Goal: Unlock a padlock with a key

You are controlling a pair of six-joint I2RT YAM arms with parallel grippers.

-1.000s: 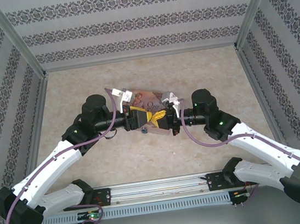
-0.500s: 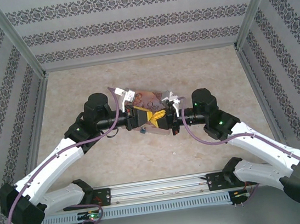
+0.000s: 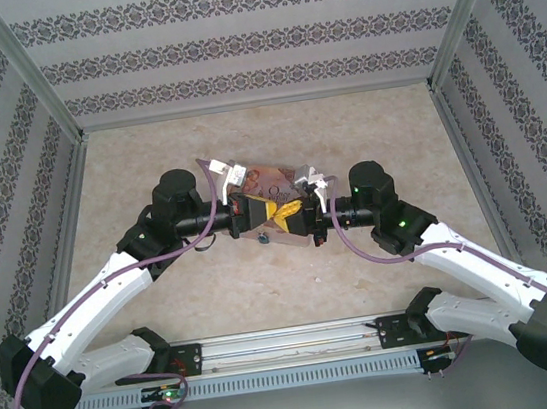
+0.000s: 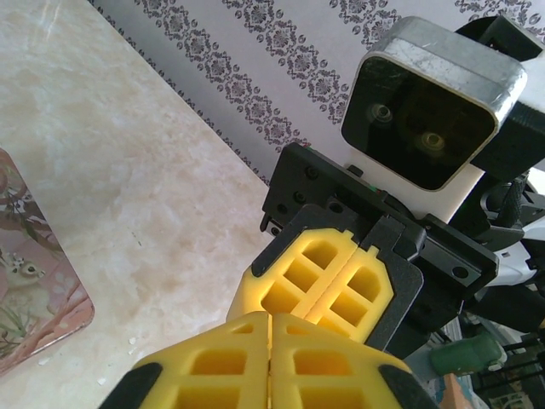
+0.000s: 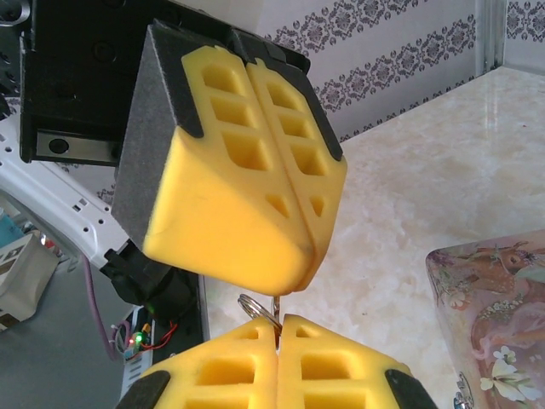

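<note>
In the overhead view, the left hand (image 3: 264,209) and the right hand (image 3: 292,212) are seen tip to tip at the centre of the frame. In the picture they overlap the lower edge of a pink illustrated rectangular tin (image 3: 268,178) that lies on the beige marbled bench (image 3: 264,286). The yellow fingers are too small here for their state to be read.

In the left wrist view, the left hand (image 4: 271,362) is found at the bottom edge with its yellow foam fingers pressed together. Whether the small blue padlock is clamped inside them cannot be told. The right hand (image 4: 328,277) is met just above, right of centre, likewise closed.

In the right wrist view, the right hand (image 5: 278,362) at the bottom edge is closed narrow on a thin dark metallic key (image 5: 275,311). The key is seen as a sliver rising from the seam between the fingers towards the left hand's tips just above. A silver wire ring (image 5: 254,305) sits just left of it.

The main risk is judged to lie in alignment. The key is thin and pinched in soft foam, so it may be tilted or pushed back into the seam if it is pressed off-axis. The keyhole is not seen in any view, so a miss could go unnoticed. If a turn is applied before the key is seated, it may slip between the pads and be dropped. The ring may also be snagged on the foam.
</note>
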